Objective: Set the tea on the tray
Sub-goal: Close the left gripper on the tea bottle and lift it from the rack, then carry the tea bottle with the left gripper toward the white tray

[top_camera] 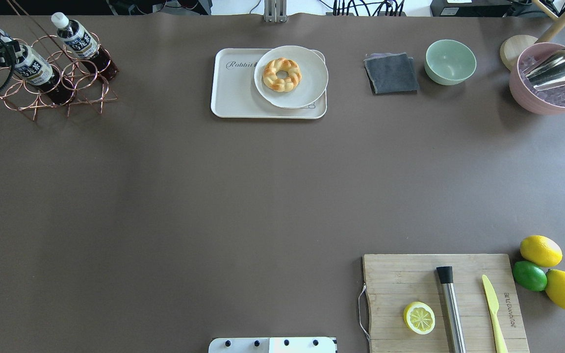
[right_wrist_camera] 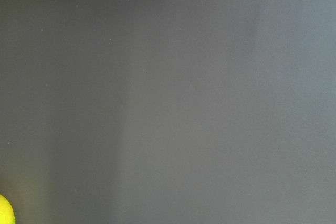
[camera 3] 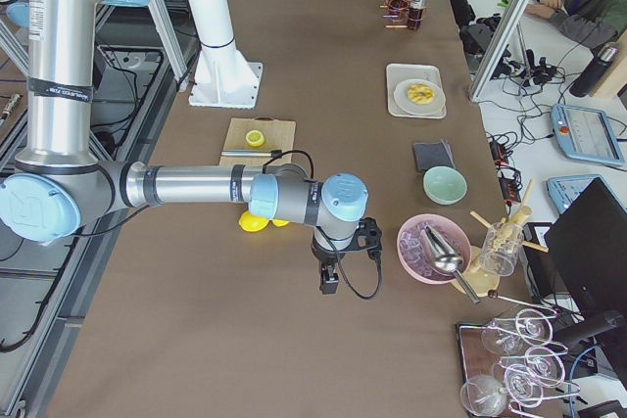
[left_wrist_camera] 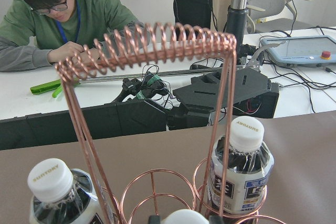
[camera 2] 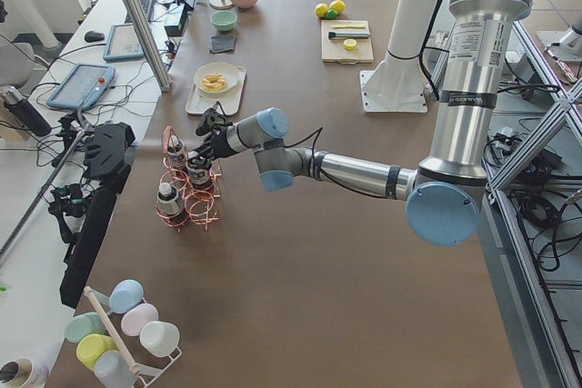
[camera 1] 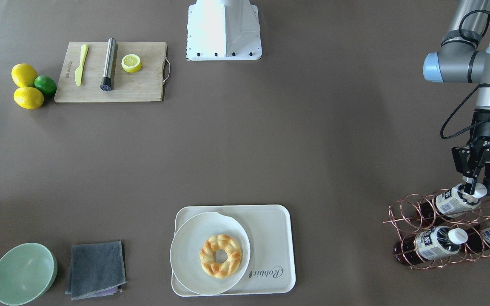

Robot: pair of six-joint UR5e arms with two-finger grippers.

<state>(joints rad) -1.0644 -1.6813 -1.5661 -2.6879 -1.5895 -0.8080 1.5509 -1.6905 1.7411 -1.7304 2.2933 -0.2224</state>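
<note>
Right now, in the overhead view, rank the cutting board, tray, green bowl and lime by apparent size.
1. cutting board: it is nearest the camera, which flatters it, and partly cut off by the frame.
2. tray
3. green bowl
4. lime, though it lies nearer the camera than the bowl.

tea (camera 1: 451, 202): clear plastic | rack (camera 1: 402, 212): shiny copper wire | tray (camera 1: 270, 238): matt
</note>
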